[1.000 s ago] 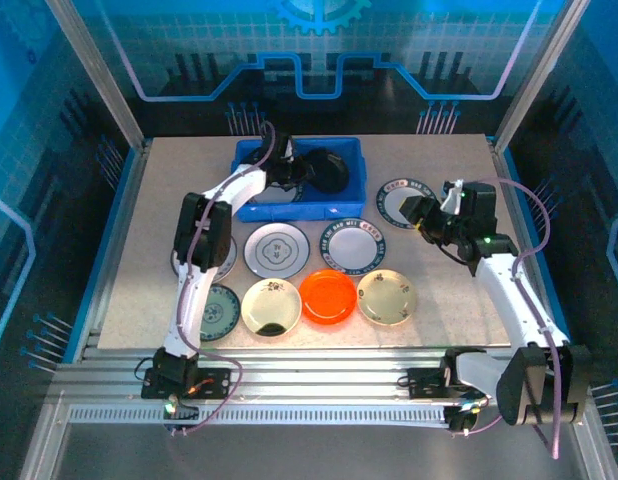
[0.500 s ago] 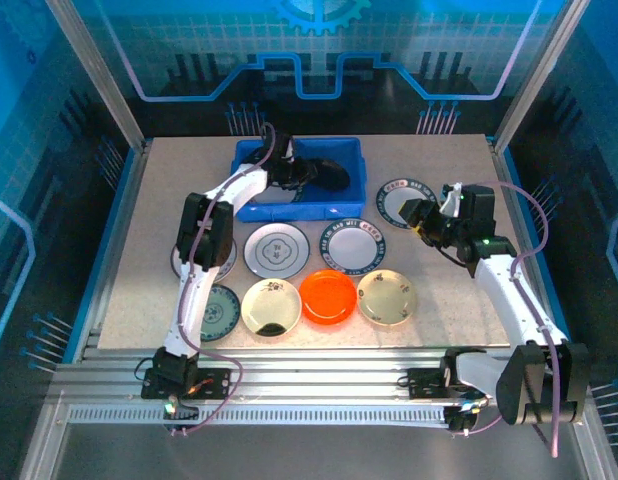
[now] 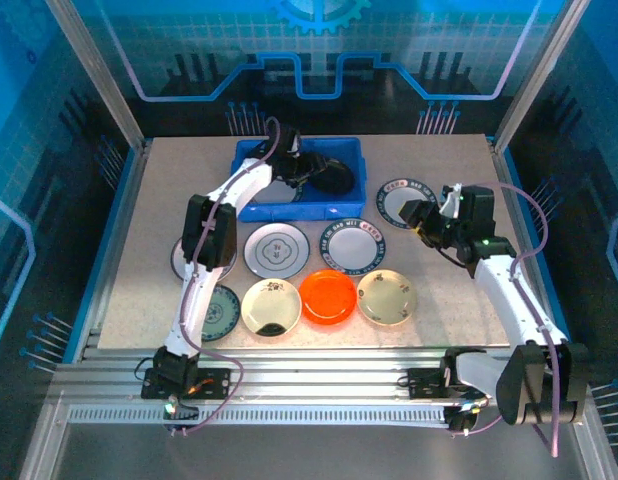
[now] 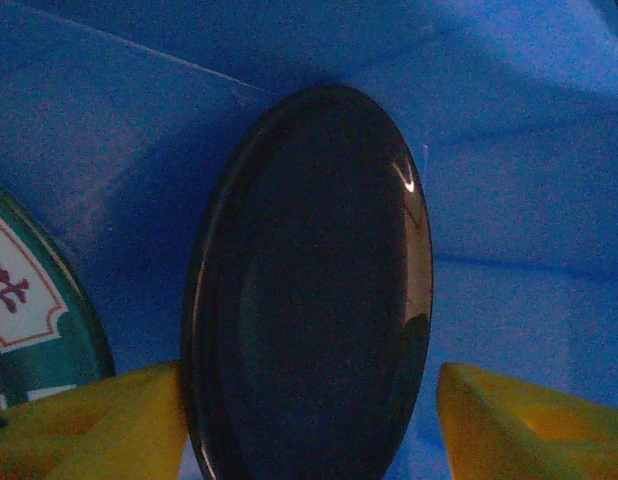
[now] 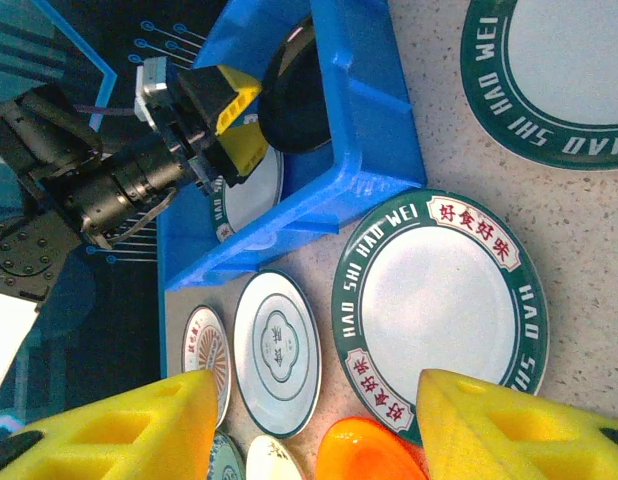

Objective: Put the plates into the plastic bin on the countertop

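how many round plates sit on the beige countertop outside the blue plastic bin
8. Back: patterned plate half under the left arm, grey plate, green-rimmed plate, second green-rimmed plate. Front: teal plate, cream plate, orange plate, second cream plate.

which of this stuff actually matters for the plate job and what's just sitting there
Part of the job:
blue bin, dark plate leaning inside it, green-rimmed plates, grey-white plate, orange plate, cream plates, teal plate, countertop

Not part of it:
aluminium rails at the front, blue back panel
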